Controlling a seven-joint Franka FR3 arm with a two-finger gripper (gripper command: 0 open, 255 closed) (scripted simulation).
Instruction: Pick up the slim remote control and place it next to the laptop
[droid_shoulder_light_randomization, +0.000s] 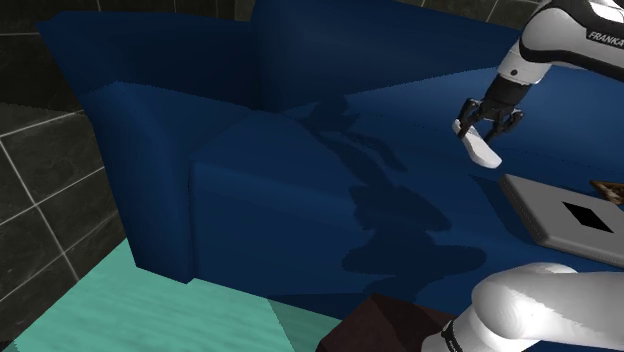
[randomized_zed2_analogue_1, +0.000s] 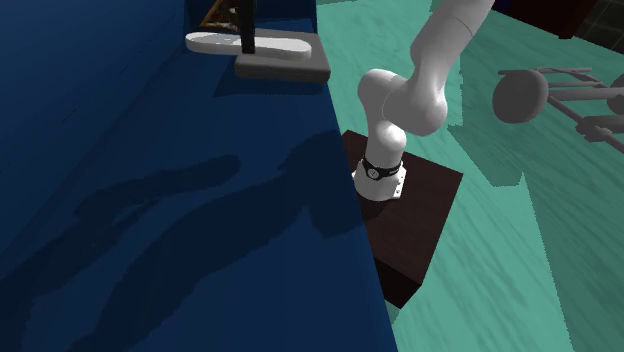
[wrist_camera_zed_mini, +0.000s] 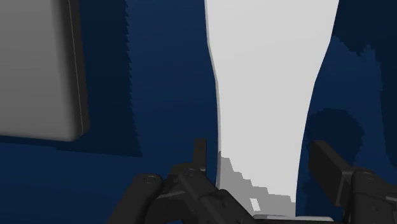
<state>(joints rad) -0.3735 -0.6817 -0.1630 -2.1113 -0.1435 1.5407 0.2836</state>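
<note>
My black gripper (droid_shoulder_light_randomization: 487, 127) is shut on the slim white remote (droid_shoulder_light_randomization: 481, 148), which hangs tilted just above the blue sofa seat (droid_shoulder_light_randomization: 400, 190). The grey closed laptop (droid_shoulder_light_randomization: 560, 213) lies flat on the seat a short way from the remote, toward the shoulder view's right. In the wrist view the remote (wrist_camera_zed_mini: 270, 83) runs out long between the fingers (wrist_camera_zed_mini: 200, 158), and the laptop (wrist_camera_zed_mini: 38, 70) lies off to one side of it. In the second exterior view the gripper (randomized_zed2_analogue_1: 247, 38) stands over the remote (randomized_zed2_analogue_1: 285, 42), just in front of the laptop (randomized_zed2_analogue_1: 283, 66).
The sofa's armrest (droid_shoulder_light_randomization: 150, 170) and backrest (droid_shoulder_light_randomization: 300, 50) rise at the shoulder view's left and top. A brown framed object (droid_shoulder_light_randomization: 606, 188) lies beyond the laptop. The dark stand (randomized_zed2_analogue_1: 410, 215) sits on teal floor (randomized_zed2_analogue_1: 500, 260); grey furniture (randomized_zed2_analogue_1: 545, 95) stands farther off.
</note>
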